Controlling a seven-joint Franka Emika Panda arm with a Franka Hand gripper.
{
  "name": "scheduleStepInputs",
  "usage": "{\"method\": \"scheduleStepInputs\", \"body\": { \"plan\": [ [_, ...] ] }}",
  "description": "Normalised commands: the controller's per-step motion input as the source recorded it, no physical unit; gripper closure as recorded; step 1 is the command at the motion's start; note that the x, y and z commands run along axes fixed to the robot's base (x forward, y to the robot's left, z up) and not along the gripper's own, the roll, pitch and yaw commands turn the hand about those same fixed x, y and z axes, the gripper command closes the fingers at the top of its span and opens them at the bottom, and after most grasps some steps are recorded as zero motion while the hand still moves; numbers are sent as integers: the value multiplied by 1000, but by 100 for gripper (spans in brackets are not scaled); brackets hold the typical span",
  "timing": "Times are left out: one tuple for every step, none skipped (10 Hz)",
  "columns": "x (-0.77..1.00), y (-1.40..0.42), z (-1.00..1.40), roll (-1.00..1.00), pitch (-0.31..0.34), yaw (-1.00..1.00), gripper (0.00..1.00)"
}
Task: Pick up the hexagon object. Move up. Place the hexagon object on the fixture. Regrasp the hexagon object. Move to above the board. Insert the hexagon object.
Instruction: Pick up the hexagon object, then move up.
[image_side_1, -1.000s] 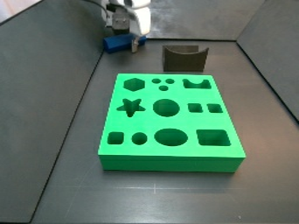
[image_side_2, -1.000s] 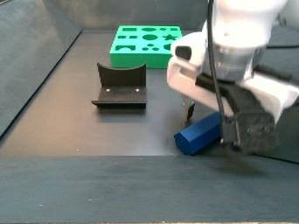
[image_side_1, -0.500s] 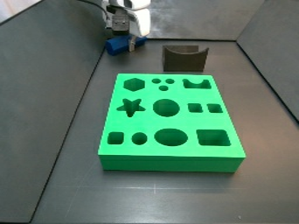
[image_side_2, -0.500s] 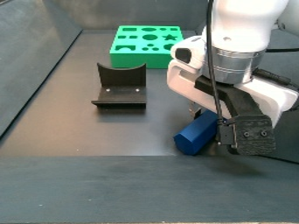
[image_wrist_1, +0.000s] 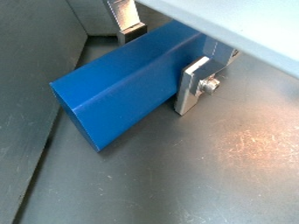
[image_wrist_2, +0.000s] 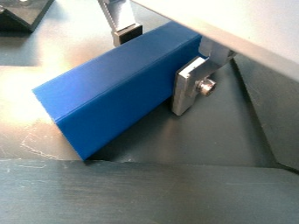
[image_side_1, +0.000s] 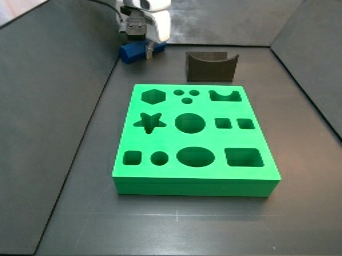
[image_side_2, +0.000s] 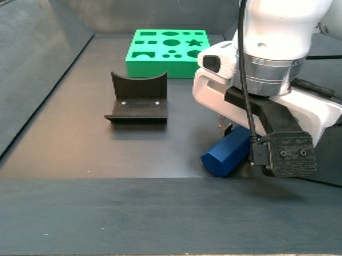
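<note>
The hexagon object (image_wrist_1: 117, 96), a long blue bar, lies on the dark floor. In both wrist views my gripper (image_wrist_1: 160, 61) (image_wrist_2: 158, 61) straddles it, and one silver finger (image_wrist_2: 191, 86) presses flat on its side. The opposite finger (image_wrist_1: 126, 28) stands against its far side. The side views show the gripper (image_side_2: 241, 135) low over the bar (image_side_2: 225, 155) (image_side_1: 131, 50), shut on it. The fixture (image_side_2: 138, 100) (image_side_1: 210, 66) stands apart from the bar. The green board (image_side_1: 171, 142) (image_side_2: 160, 62) with its shaped holes lies beyond the fixture.
Grey walls enclose the floor on all sides (image_side_1: 80, 60). The bar lies near a back corner, close to one wall. My arm's white body (image_side_2: 274, 60) rises above the bar.
The gripper has closed around the bar over the last second. The bar has shifted only slightly and still rests on the floor.
</note>
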Motion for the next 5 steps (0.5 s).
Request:
{"method": "scheduleStepInputs", "body": {
  "plan": [
    [0,0,0,0,0,0,100],
    [0,0,0,0,0,0,100],
    [0,0,0,0,0,0,100],
    [0,0,0,0,0,0,100],
    [0,0,833,0,0,0,100]
  ]
}}
